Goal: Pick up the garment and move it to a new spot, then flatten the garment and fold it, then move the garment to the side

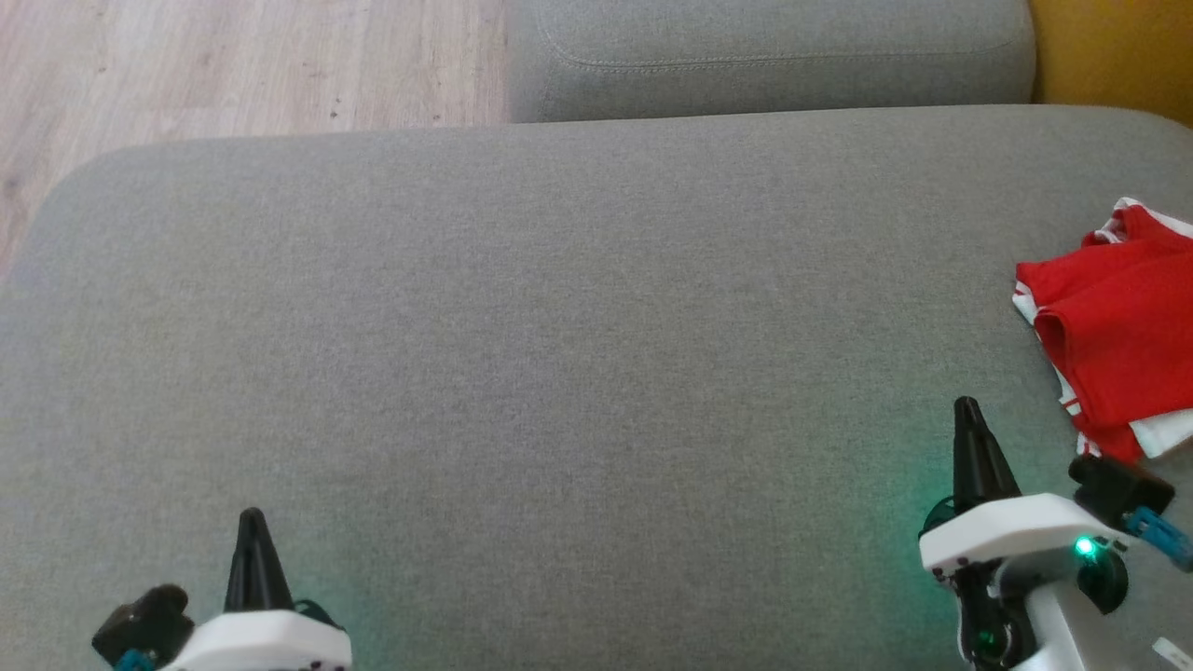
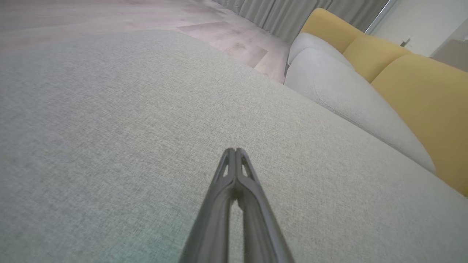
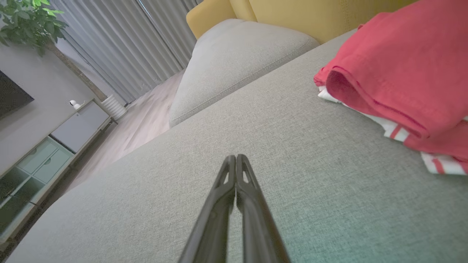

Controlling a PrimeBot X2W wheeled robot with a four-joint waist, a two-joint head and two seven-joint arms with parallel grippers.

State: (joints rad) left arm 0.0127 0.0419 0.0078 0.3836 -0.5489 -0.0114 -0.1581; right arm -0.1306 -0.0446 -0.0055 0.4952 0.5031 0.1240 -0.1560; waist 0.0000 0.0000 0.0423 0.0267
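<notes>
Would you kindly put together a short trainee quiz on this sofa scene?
1. True or false: the red garment lies on the grey cushion, to the robot's right.
2. Both arms' jaws are: A) open, B) shut and empty, C) shut on cloth.
3. Which arm's jaws are nearer the garment?
Key: 1 true; 2 B; 3 the right arm's.

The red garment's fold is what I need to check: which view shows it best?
The right wrist view: the red garment lies close and large, folded layers and white striped trim clear. In the head view it is small, cut by the right edge. The left wrist view faces grey sofa cushion.
</notes>
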